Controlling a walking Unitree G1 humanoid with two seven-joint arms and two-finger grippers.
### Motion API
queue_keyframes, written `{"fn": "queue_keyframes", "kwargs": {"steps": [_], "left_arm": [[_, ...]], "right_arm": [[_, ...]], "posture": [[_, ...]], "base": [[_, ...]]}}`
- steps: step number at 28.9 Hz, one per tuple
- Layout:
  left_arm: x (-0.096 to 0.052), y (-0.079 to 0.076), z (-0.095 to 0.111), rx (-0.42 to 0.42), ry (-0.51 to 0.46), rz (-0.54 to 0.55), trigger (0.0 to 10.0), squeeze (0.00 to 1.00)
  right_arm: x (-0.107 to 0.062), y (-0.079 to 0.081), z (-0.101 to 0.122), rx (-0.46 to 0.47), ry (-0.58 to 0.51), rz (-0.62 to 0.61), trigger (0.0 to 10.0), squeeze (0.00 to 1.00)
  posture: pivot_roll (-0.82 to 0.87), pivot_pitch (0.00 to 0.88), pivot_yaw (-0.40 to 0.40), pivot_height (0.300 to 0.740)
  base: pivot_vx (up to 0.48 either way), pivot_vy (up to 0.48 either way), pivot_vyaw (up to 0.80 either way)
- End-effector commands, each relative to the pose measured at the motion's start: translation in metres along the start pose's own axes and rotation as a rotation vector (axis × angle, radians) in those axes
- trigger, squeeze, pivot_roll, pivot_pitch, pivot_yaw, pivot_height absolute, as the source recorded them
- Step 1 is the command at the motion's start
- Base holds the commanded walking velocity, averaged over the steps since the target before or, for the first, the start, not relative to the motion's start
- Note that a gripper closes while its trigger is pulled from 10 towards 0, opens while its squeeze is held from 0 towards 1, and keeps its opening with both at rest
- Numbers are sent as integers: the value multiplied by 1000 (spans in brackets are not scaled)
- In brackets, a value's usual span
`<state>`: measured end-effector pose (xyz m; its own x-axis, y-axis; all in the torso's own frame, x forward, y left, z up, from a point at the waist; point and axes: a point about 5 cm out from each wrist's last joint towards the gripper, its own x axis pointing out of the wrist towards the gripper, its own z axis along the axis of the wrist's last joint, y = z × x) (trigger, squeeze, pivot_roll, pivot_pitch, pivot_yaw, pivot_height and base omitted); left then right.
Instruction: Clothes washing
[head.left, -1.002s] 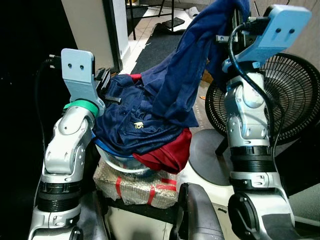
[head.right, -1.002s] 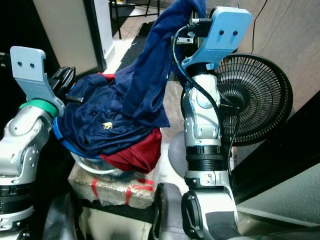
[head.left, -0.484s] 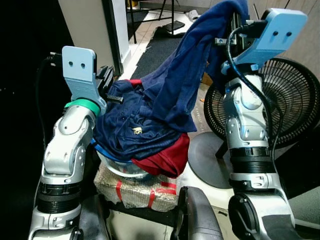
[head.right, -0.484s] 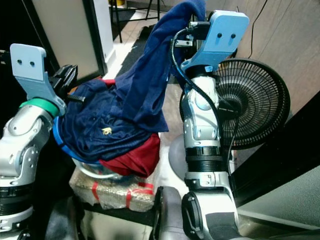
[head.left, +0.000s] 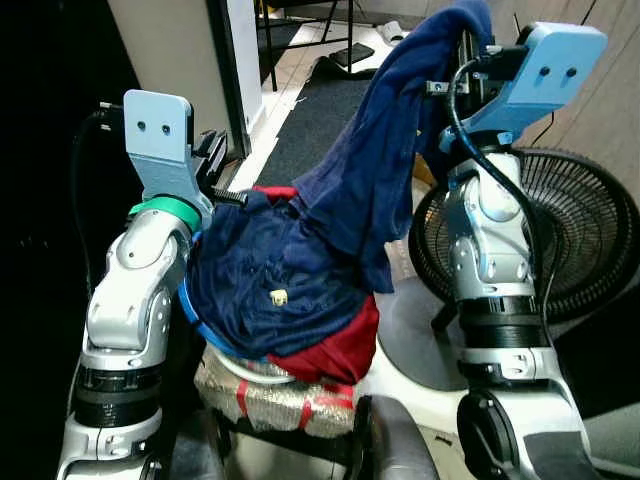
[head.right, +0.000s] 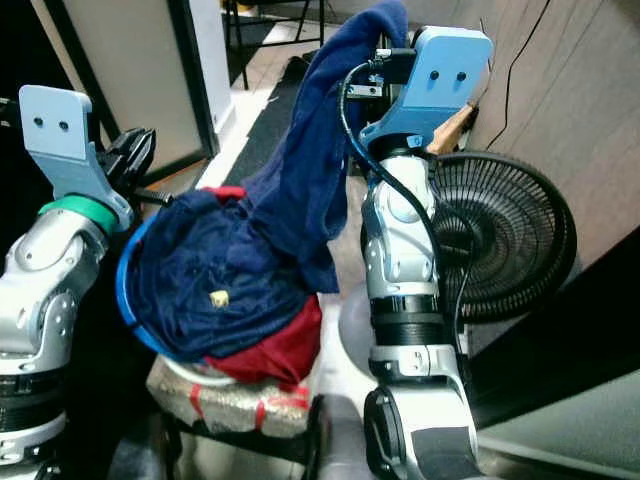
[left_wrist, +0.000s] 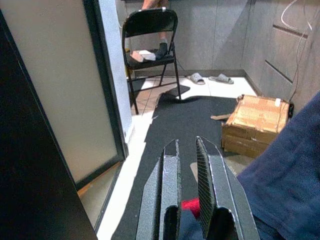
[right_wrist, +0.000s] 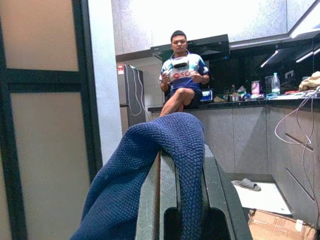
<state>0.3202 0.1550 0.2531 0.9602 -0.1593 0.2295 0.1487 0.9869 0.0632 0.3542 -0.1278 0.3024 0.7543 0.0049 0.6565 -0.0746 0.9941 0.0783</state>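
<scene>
My right gripper (right_wrist: 182, 150) is raised high and shut on a navy knit garment (head.left: 385, 150), which drapes over its fingers and hangs down onto the pile. The pile is dark blue clothes (head.left: 280, 280) over a red garment (head.left: 335, 350), in a basket with a blue rim (head.right: 125, 290). My left gripper (head.left: 222, 170) sits at the basket's far left edge, its fingers (left_wrist: 165, 200) nearly together with only a narrow gap; red cloth shows between them.
The basket rests on a plastic-wrapped box (head.left: 270, 395) with red tape. A black floor fan (head.left: 580, 240) stands close to my right arm. A dark mat (head.left: 320, 110), a folding chair (left_wrist: 150, 30) and a cardboard box (left_wrist: 255, 122) lie beyond. A person (right_wrist: 181, 75) sits on a counter.
My cameras have risen, so I see the basket and the clothes pile more from above. My right gripper still holds the navy garment up. The view has shifted slightly.
</scene>
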Motion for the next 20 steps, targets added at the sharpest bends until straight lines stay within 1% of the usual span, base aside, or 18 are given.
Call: {"fn": "queue_keyframes", "kwargs": {"steps": [1,13,20], "left_arm": [[-1,0,-1,2,7,-2,10000,0],[-2,0,-1,2,11,-2,10000,0],[-2,0,-1,0,13,-3,10000,0]], "right_arm": [[0,0,1,0,-14,-2,10000,0],[0,0,1,1,-11,-2,10000,0],[-1,0,1,0,-10,-4,10000,0]], "posture": [[51,30,16,658],[52,33,17,692],[51,33,18,722]], "base": [[0,0,0],[0,0,0],[0,0,0]]}}
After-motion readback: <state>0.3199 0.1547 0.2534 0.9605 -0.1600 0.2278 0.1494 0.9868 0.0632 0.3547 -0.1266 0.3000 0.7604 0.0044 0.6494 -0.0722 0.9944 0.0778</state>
